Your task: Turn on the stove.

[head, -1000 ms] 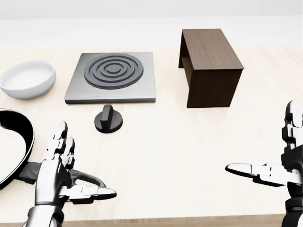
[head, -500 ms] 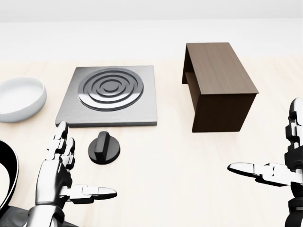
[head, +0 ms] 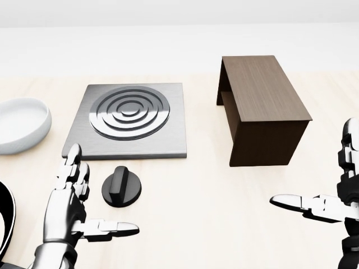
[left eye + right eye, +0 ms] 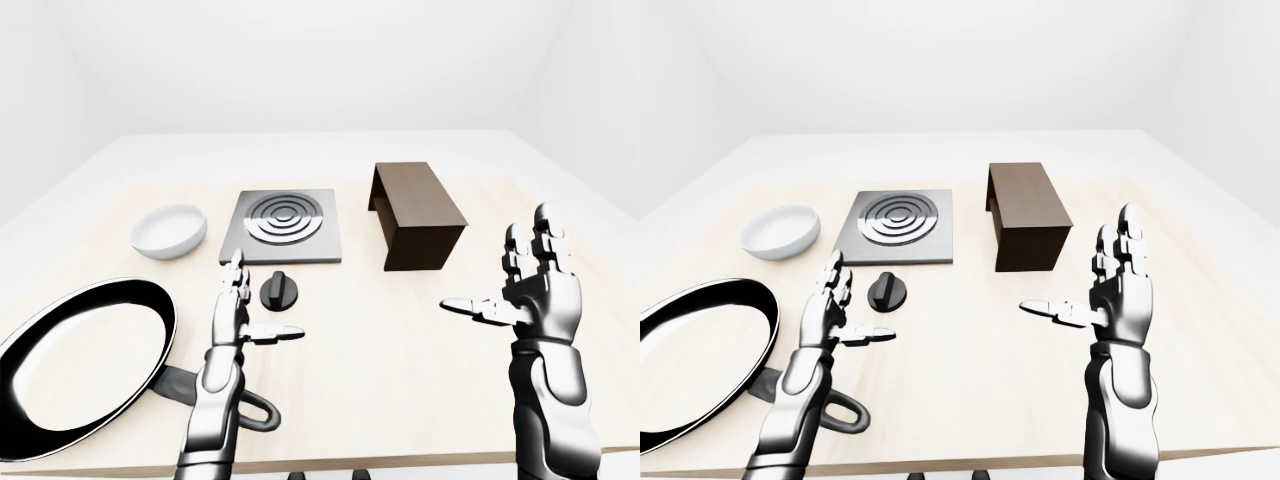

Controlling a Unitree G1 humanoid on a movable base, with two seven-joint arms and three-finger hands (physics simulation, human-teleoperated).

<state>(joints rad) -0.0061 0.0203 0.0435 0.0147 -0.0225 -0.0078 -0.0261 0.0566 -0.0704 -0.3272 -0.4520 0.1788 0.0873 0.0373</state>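
Landmark: the black stove knob (image 3: 122, 190), standing on the pale wooden table (image 3: 196, 213).
Stove: a grey square plate with dark rings (image 3: 128, 120), just above the knob in the head view, a narrow strip of table between them.
Left hand (image 3: 72, 206): spread loose, gripping nothing; its fingers point up just left of the knob without touching it, and the thumb reaches rightward below the knob.
Right hand (image 4: 528, 290): splayed and empty, well to the right of the knob, thumb pointing back toward it.
Brown box (image 3: 262, 109): up and to the right of the knob, beside the stove's right edge, with its hollow side facing the stove.
White bowl (image 4: 170, 230): up and to the left of the knob, left of the stove.
Frying pan (image 4: 82, 365): black, with a glossy rim, well left of and below the knob in the left-eye view; its handle runs behind the left forearm.
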